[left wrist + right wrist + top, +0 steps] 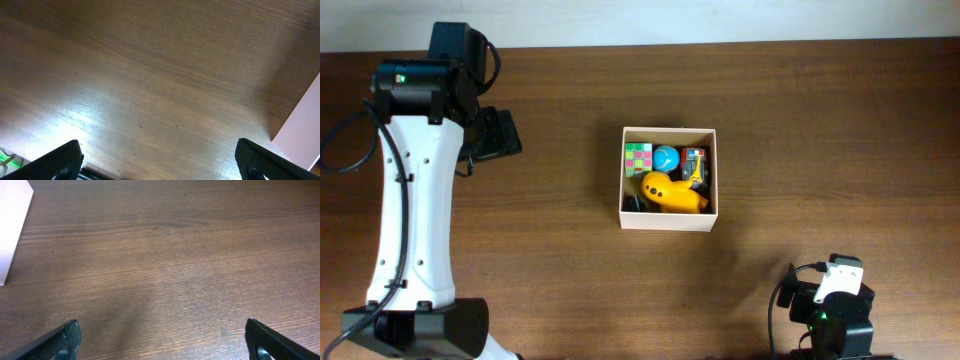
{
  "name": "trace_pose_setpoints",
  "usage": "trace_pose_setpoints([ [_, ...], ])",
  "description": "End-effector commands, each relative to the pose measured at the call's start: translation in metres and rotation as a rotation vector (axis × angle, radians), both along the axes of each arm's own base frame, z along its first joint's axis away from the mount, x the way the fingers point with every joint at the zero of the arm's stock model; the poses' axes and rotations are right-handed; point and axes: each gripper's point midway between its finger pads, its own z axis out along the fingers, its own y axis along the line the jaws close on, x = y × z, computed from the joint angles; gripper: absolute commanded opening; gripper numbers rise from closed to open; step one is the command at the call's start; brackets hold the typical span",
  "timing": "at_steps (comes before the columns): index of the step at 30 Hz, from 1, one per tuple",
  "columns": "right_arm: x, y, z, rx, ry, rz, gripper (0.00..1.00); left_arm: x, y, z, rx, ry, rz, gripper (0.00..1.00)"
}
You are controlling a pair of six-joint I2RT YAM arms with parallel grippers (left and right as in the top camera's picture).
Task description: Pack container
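Container [668, 222] sits pretty much mid-table in the overhead view, square with the edges and open on top. There's a bunch of small stuff inside. A yellow toy [672, 193] takes up the 6 o'clock half. A checkered cube [638, 158] is in the 10 o'clock corner, a blue ball [666, 157] is at 12, and a little multicoloured toy [695, 162] is around 2. Something dark [631, 204] is tucked in at 8, but I can't tell what it is.

Moving outward, the left gripper [159, 164] is off at about 9 to 10 o'clock from the box, well apart from it. On its wrist cam the fingers [62, 159] are spread wide with only bare wood between them, and a sliver of the box wall shows at the 4 o'clock edge of that view.

The right gripper [162, 342] is down around 5 o'clock from the box, near the table [820, 120] edge, arm folded up. Its fingers [62, 339] are spread wide too, holding nothing, with the box corner peeking in at that view's 10 o'clock.
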Motion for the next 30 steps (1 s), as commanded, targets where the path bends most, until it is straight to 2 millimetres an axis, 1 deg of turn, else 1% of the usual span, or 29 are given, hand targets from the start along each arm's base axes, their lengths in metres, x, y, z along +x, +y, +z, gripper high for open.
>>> trace_pose_setpoints([
  [1, 0.0, -0.001, -0.002, 0.009, -0.008, -0.01, 0.99, -0.002, 0.001, 0.01, 0.001, -0.03, -0.008, 0.99],
  [3, 0.0, -0.001, -0.002, 0.009, -0.008, -0.01, 0.99, -0.002, 0.001, 0.01, 0.001, -0.031, -0.008, 0.99],
  [5, 0.0, -0.001, -0.002, 0.009, -0.008, -0.01, 0.99, -0.005, 0.003, 0.017, 0.013, -0.05, -0.008, 0.99],
  [7, 0.0, -0.001, -0.002, 0.009, -0.008, -0.01, 0.99, -0.009, 0.01, 0.029, 0.05, -0.093, 0.003, 0.99],
  [8, 0.0, -0.001, -0.002, 0.009, -0.008, -0.01, 0.99, -0.01, 0.01, 0.035, 0.049, -0.123, 0.004, 0.99],
  [12, 0.0, -0.001, -0.002, 0.009, -0.007, -0.01, 0.99, -0.001, 0.009, 0.073, 0.034, -0.369, 0.008, 0.99],
  [13, 0.0, -0.001, -0.002, 0.009, -0.008, -0.01, 0.99, 0.002, 0.007, 0.083, 0.029, -0.434, -0.012, 0.99],
  [15, 0.0, -0.001, -0.002, 0.009, -0.008, -0.01, 0.99, 0.004, 0.0, 0.096, 0.03, -0.522, -0.109, 0.99],
  [18, 0.0, -0.001, -0.002, 0.009, -0.008, -0.01, 0.99, -0.002, -0.008, 0.108, 0.06, -0.639, -0.242, 0.99],
  [20, 0.0, -0.001, -0.002, 0.009, -0.008, -0.01, 0.99, -0.011, -0.007, 0.108, 0.097, -0.692, -0.284, 0.99],
  [22, 0.0, -0.001, -0.002, 0.009, -0.008, -0.01, 0.99, -0.023, -0.007, 0.101, 0.135, -0.729, -0.327, 0.99],
  [25, 0.0, -0.001, -0.002, 0.009, -0.008, -0.01, 0.98, -0.043, -0.005, 0.083, 0.183, -0.769, -0.375, 0.99],
  [28, 0.0, -0.001, -0.002, 0.009, -0.008, -0.01, 0.99, -0.06, -0.004, 0.065, 0.198, -0.832, -0.371, 0.99],
  [30, 0.0, -0.001, -0.002, 0.009, -0.008, -0.01, 0.99, -0.073, -0.002, 0.047, 0.206, -0.866, -0.362, 0.99],
])
